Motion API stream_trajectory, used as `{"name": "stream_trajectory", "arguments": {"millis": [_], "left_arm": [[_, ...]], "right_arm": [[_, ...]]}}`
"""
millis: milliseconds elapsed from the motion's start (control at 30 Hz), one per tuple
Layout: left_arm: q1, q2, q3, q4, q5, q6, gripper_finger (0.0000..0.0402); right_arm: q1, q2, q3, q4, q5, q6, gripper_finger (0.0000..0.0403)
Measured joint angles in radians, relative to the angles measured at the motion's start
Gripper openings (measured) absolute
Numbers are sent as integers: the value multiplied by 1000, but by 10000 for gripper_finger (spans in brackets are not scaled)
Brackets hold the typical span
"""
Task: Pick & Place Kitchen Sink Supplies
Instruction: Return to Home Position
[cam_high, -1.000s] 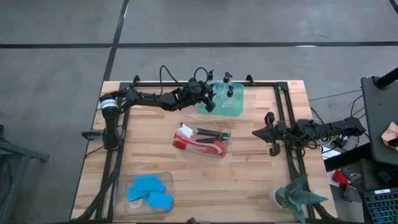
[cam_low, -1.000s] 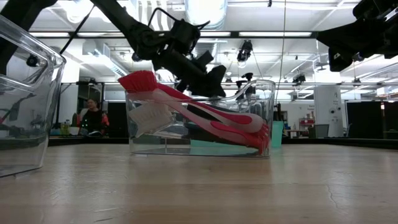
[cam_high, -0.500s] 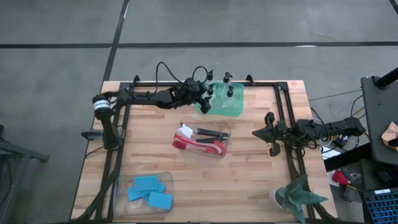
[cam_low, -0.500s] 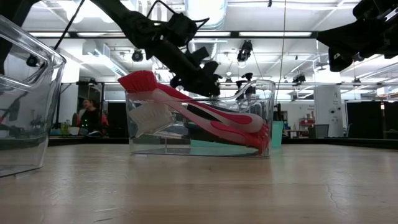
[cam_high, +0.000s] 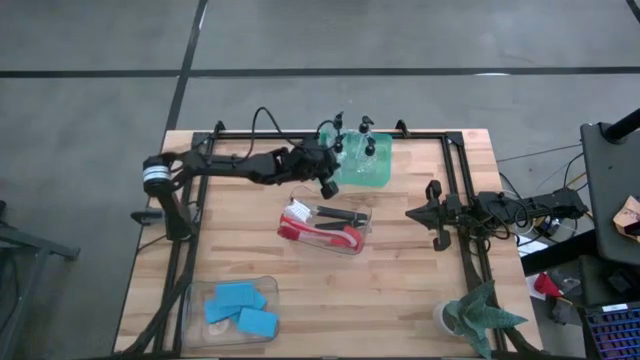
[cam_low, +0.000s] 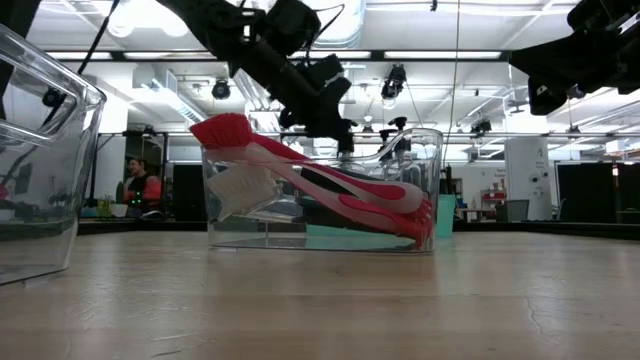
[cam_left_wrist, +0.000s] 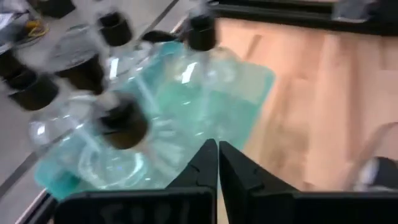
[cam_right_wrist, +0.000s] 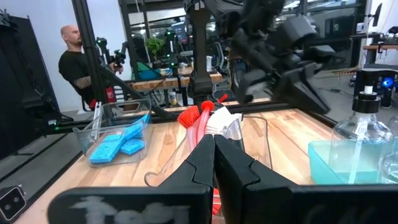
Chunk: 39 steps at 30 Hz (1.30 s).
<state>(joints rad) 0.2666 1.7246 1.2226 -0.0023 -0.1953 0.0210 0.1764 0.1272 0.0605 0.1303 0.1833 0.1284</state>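
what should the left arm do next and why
Probably pull the left gripper away from the green tray, toward the table's left edge: it is shut and empty, and the pump bottles stand in the tray. The right gripper waits, shut, at the right side.

the wooden table (cam_high: 420, 280) bears a green tray (cam_high: 372, 177) at its far edge, a clear bin (cam_high: 366, 222) mid-table, a second clear bin (cam_high: 197, 300) front left, and a potted plant (cam_high: 478, 312) front right.

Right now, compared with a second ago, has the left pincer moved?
Yes. In the high view the left pincer has drawn back from the green tray's edge toward the clear brush bin.
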Motion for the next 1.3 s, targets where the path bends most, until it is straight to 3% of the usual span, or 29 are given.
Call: {"name": "stream_trajectory", "arguments": {"millis": [200, 433, 600, 933, 1100, 1300], "left_arm": [[-54, -65, -63, 81, 143, -8, 3], [-101, -267, -335, 276, 61, -38, 1], [-107, -472, -516, 296, 57, -73, 5], [-185, -804, -873, 490, 44, -83, 2], [-206, -914, -991, 548, 46, -75, 3], [-206, -1042, -1101, 548, 47, -108, 3]], "right_arm": [[0, 0, 0, 0, 1, 1, 8], [0, 0, 0, 0, 2, 0, 8], [0, 0, -1, 0, 1, 0, 8], [0, 0, -1, 0, 1, 0, 8], [0, 0, -1, 0, 1, 3, 8], [0, 0, -1, 5, 0, 134, 8]]}}
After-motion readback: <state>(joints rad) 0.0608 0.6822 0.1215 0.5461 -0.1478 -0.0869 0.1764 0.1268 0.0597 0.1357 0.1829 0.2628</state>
